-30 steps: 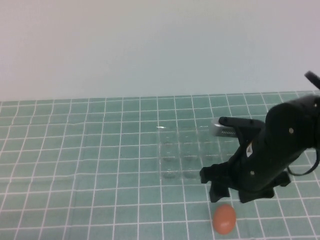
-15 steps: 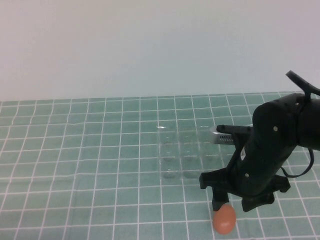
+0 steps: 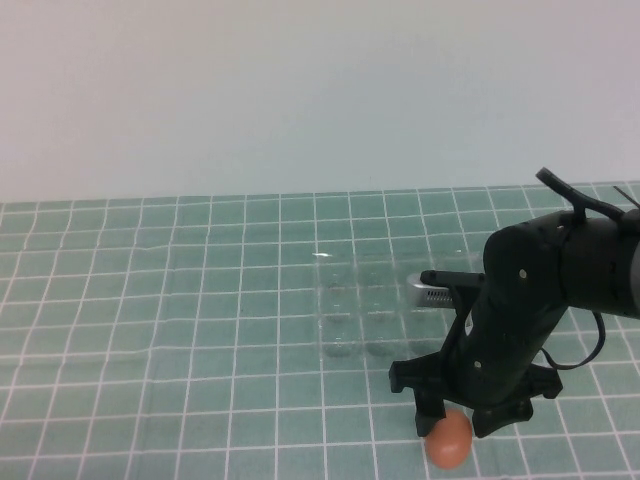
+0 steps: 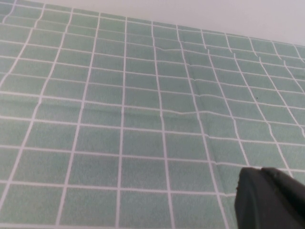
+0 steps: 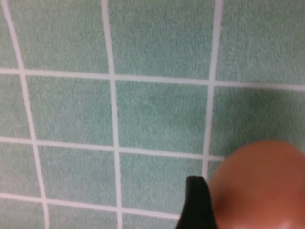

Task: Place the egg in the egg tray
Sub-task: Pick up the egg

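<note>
Only a black corner of the left gripper (image 4: 269,198) is seen in the left wrist view, over bare green grid-patterned mat (image 4: 119,119); whether it is apart or together cannot be told, and it is not found in the high view.

Farther right in the high view, the clear, nearly invisible plastic egg tray (image 3: 365,310) is made out only by faint cup outlines and a few glints near the mat's middle; its right part is covered by the black right arm (image 3: 540,290), so its full extent cannot be traced. Open mat is left all along the tray's left and near sides.

The black right gripper (image 3: 455,425) is lowered at the near right of the mat, its two fingers spread apart and set down on either side of the small smooth orange-brown oval egg (image 3: 448,439). The egg lies on the mat, in front of the tray and apart from it, close to the picture's lower edge. Its long axis is seen to run roughly front to back, slightly tilted; which end is the blunt one cannot be told. In the right wrist view the egg (image 5: 259,183) is cropped by the frame, with one dark fingertip (image 5: 196,202) just beside it; contact cannot be confirmed.
</note>
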Controlling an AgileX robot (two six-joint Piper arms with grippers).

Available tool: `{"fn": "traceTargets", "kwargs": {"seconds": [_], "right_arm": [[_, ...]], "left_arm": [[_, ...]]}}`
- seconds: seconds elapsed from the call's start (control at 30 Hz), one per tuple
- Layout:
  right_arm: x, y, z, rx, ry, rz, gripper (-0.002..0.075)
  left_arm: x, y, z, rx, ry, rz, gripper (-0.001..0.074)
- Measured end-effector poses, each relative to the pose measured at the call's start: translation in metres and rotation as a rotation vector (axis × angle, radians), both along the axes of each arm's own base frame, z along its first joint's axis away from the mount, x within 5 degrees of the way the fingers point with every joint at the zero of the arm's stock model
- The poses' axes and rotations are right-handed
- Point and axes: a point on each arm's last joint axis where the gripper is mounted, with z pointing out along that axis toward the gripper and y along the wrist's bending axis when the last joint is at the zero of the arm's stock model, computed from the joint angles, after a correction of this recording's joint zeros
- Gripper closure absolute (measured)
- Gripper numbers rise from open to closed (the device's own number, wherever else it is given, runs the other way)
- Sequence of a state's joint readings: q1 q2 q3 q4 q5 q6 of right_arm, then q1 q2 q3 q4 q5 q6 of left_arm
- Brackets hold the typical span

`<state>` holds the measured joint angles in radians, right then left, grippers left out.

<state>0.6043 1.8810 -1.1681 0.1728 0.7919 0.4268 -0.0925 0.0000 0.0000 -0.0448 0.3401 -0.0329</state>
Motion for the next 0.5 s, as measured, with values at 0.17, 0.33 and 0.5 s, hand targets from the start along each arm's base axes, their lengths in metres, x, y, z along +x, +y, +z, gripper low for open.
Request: {"fn": "traceTargets", "kwargs": {"seconds": [0.17,0.33,0.5], "right_arm": [[0.001,0.001,-0.001,0.009,-0.005,-0.003,0.0242],[0.001,0.001,-0.002,0.010,-0.006,0.002,0.0265],[0.002,0.003,-0.012,0.002,0.019,0.020,0.0269]], "left_arm": [[0.000,0.000,0.000,0.000,0.000,0.000,0.0736],[0.000,0.000,0.000,0.000,0.000,0.000,0.0736],[0.000,0.000,0.000,0.000,0.000,0.000,0.0736]]}}
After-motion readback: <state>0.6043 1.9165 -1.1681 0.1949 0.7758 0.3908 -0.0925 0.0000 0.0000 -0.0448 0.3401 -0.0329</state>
